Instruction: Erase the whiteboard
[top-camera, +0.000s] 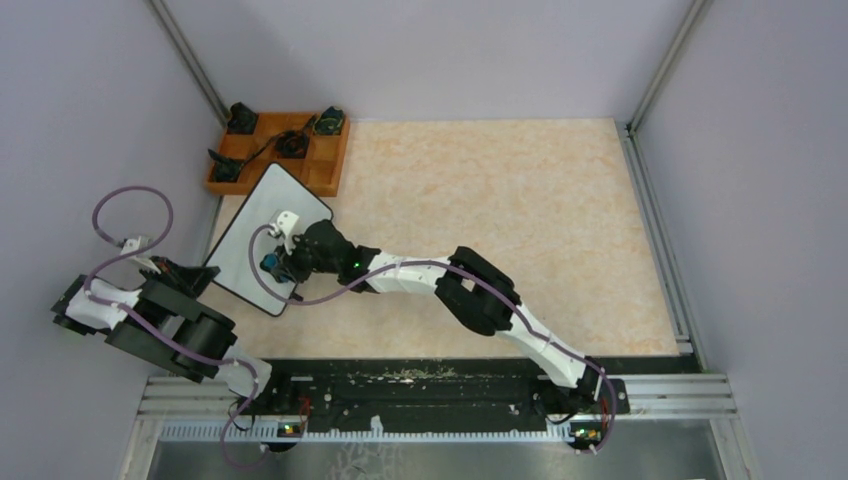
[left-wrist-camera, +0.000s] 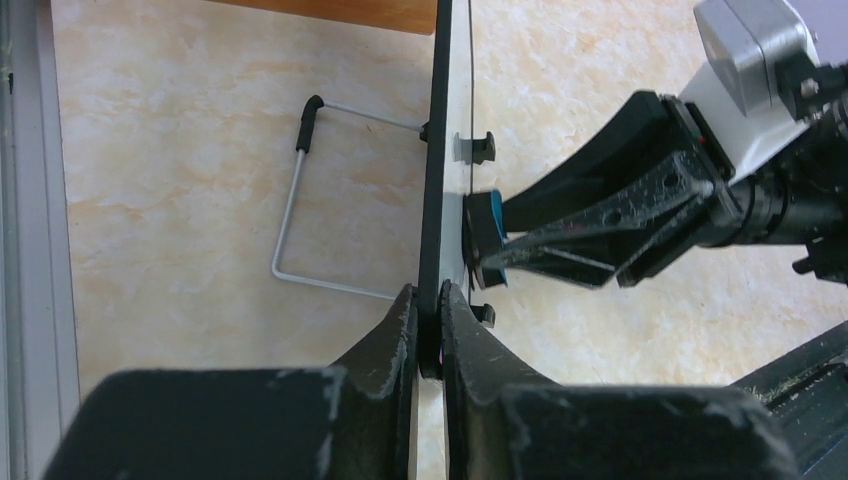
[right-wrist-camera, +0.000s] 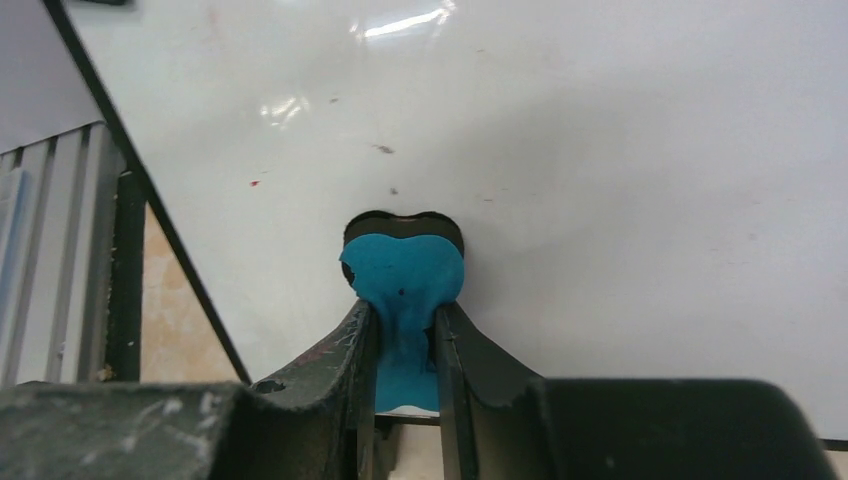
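The whiteboard (top-camera: 255, 228) stands edge-on in the left gripper (left-wrist-camera: 428, 300), which is pinched shut on its black rim. The right arm reaches across with its elbow bent. The right gripper (right-wrist-camera: 405, 322) is squeezing a blue eraser (right-wrist-camera: 404, 268) whose tip presses on the board face. The eraser's contact side is hidden, and the specks above it are too tiny to read.

Both arms wear white shells with bulky black joints: left arm (top-camera: 185, 335), right arm (top-camera: 480, 290). Purple cable (top-camera: 135, 189) runs along each. Black fingers (left-wrist-camera: 385, 345), scuffed and flecked pale. Tiny green light (top-camera: 357, 264) on the right arm.
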